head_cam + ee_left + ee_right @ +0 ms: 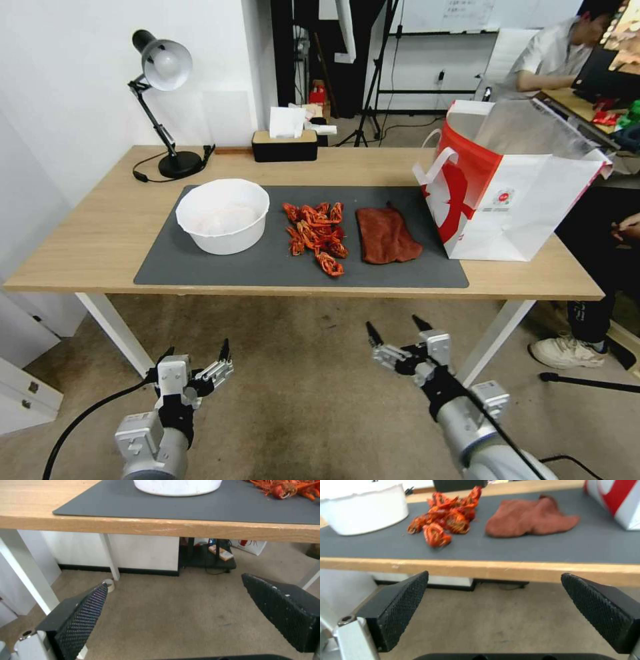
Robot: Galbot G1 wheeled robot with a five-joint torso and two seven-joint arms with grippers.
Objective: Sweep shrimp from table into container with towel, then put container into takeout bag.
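Observation:
On a dark grey mat point(267, 267) lie, from left to right, the white round container point(223, 215), a pile of red-orange shrimp point(317, 237) and the rust-red towel point(387, 235). The white-and-red takeout bag point(513, 193) stands open at the table's right end. Both grippers hang just in front of the table's front edge, over the carpet: my left gripper point(195, 353) in front of the container, my right gripper point(395, 327) in front of the towel. Each is open with nothing between its fingers. The right wrist view shows shrimp point(445, 517), towel point(530, 517), container point(363, 510) and bag point(616, 500).
A black desk lamp point(163, 87) and a tissue box point(285, 143) stand at the table's back edge. White table legs point(117, 330) flank the arms. A seated person's shoe point(567, 350) lies right of the table. The left wrist view shows the container point(178, 486) and shrimp point(286, 488).

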